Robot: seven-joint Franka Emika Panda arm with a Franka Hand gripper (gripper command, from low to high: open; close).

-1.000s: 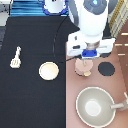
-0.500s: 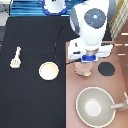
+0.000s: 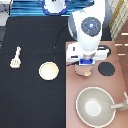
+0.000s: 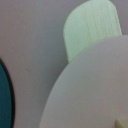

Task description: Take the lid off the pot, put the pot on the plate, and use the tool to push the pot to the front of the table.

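Black tabletop, the table (image 3: 30,100), fills the exterior view's left and middle, running from top to bottom. Along the exterior view's right lies a pinkish-brown stove panel (image 3: 72,112). The arm's white body (image 3: 89,27) hangs over the panel's upper part, in the upper right of the frame. Lower right of the frame sits a large grey pan (image 3: 95,106), its long handle pointing to the right edge.

The gripper (image 3: 85,67) is low over the stove panel, right of centre, directly above the pot (image 3: 83,71). Only a pinkish-tan edge of the pot shows beneath the hand, so whether the lid is on it cannot be told from above. The wrist view, from close by, shows a pale round disc, the lid (image 4: 85,85), filling much of the picture, with a light side tab (image 4: 92,27) jutting past its rim. I cannot tell whether the jaws are spread or pressed together.

The plate (image 3: 49,70) rests on the table just left of the stove panel, near the pot but apart from it. A black burner (image 3: 106,69) lies just right of the pot. The tool (image 3: 16,57) lies far left on the table, well apart from everything else.
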